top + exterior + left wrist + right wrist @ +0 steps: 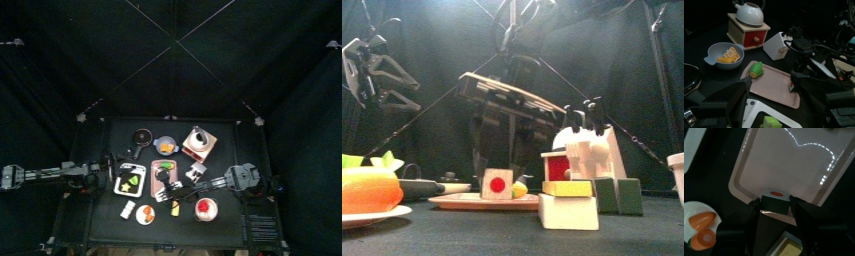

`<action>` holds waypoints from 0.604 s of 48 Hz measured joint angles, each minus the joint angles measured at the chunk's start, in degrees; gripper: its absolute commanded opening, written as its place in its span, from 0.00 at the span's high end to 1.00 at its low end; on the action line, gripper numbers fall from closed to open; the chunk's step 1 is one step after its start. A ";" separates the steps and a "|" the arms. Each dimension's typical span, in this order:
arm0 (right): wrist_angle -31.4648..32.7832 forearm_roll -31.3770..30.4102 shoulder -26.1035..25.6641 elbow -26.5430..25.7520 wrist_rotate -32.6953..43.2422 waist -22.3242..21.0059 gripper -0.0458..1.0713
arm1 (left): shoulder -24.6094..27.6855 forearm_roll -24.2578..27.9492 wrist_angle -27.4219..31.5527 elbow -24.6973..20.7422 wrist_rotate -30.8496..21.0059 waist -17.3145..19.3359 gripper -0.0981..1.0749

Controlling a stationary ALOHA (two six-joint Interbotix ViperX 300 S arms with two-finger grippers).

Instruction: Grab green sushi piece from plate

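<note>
Right pincer (pixel 776 210), jaws apart, flanks a red-dotted cube (pixel 776 202) at 1 end of the pink plate (pixel 797 168). The green toy vegetable (pixel 755 69) lies at the plate's opposite end, straight ahead along its length.

arms: black, jointed, thin cables along them
right gripper (pixel 776 214): two flat black jaws
left gripper (pixel 769 95): black, angular
</note>
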 measured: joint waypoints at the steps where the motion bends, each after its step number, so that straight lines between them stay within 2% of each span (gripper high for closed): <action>1: 0.09 -0.09 -0.44 0.09 -0.09 0.00 0.40 | -0.09 -0.09 0.00 0.00 0.00 0.00 0.10; 13: 1.76 -4.66 -4.92 1.41 -0.35 1.32 0.40 | -0.09 -0.09 0.00 0.00 -0.09 0.00 0.10; 29: 3.08 -5.62 -6.77 5.10 -0.44 1.93 0.40 | -0.09 -0.09 0.00 0.00 0.00 0.00 0.10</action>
